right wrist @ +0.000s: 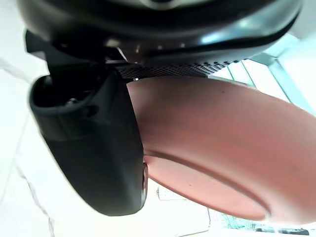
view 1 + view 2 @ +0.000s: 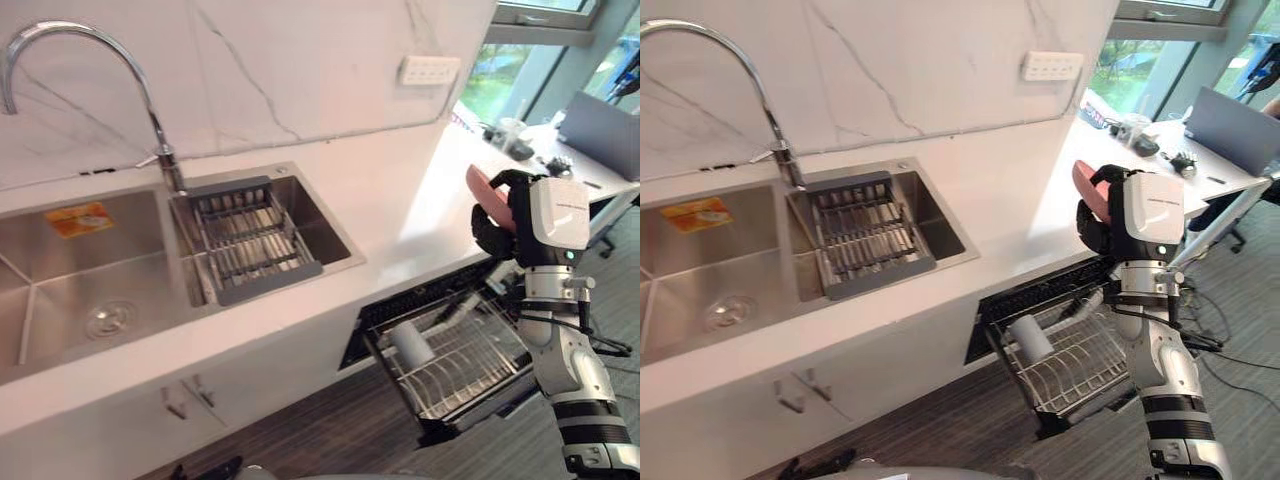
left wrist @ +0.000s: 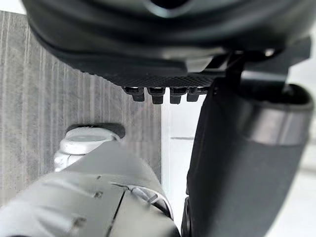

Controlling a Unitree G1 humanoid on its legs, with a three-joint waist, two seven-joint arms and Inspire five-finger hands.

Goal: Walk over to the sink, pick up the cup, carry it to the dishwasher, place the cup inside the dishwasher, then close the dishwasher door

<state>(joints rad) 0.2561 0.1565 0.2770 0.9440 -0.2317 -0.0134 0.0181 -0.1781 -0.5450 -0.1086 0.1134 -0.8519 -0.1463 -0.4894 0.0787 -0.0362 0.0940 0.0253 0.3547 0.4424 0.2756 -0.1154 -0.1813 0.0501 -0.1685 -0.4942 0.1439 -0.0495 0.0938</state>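
R hand [image 2: 498,228] curled round pink dish [image 2: 482,190], held up over pulled-out dishwasher rack [image 2: 460,370], beside surface [image 2: 400,190] edge. L hand [image 3: 163,49]: open, empty.

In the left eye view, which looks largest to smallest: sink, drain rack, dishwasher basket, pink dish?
Largest: sink.
Next: drain rack and dishwasher basket, about alike.
Smallest: pink dish, partly hidden in the right hand.

A white, grey-veined marble wall [image 2: 300,60] rose behind the white stone countertop [image 2: 400,190]. Daylight fell through a large window [image 2: 495,85] above the grey wood-plank floor [image 2: 340,430].
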